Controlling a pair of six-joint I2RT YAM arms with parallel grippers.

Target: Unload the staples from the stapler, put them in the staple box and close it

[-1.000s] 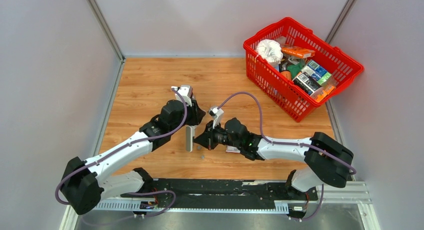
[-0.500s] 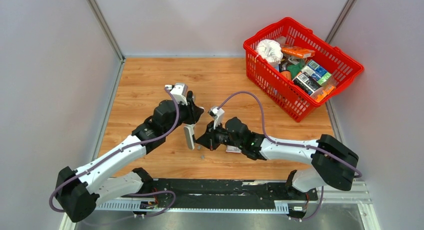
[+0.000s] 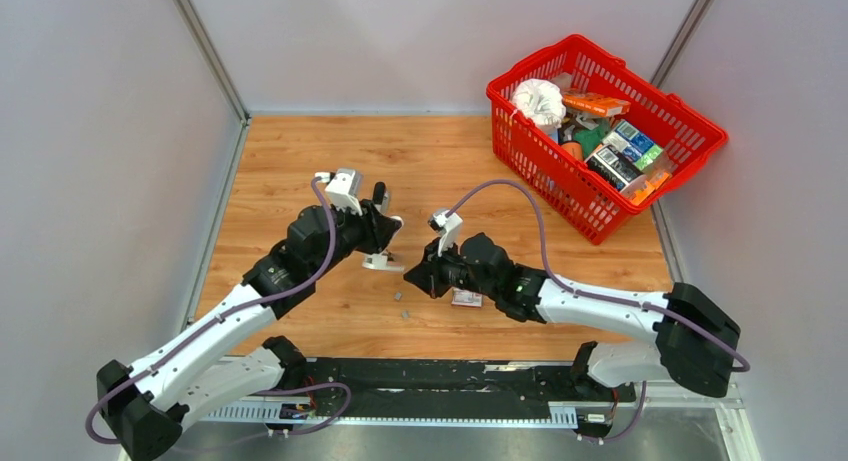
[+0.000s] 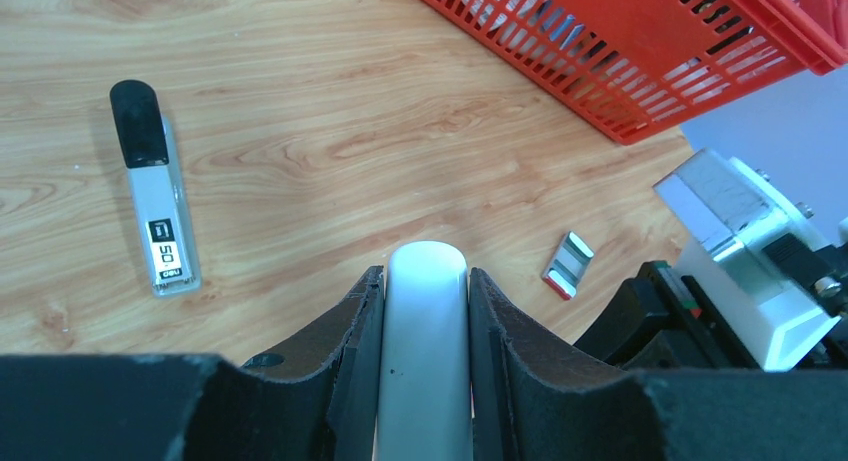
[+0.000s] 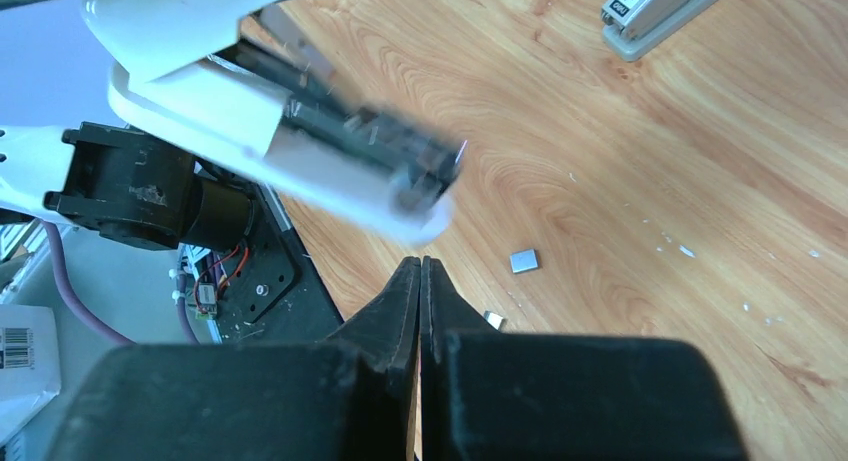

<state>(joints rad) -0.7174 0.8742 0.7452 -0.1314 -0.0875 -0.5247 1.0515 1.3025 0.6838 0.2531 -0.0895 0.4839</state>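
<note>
Apparently empty, closed right fingers (image 5: 398, 316) hover near staples (image 5: 524, 261); left fingers (image 4: 352, 353) clamp stapler (image 4: 425, 331).

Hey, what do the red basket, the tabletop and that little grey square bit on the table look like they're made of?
Red lattice-walled basket: probably moulded plastic, uniform glossy red.
Light-brown tabletop: wood or wood-print laminate; grain lines show, but which one is unclear.
Small silver-grey square staple bit: likely metal, flat with a dull sheen.

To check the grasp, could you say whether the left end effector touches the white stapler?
Touching: left wrist view shows fingers clamping the white stapler.
</note>
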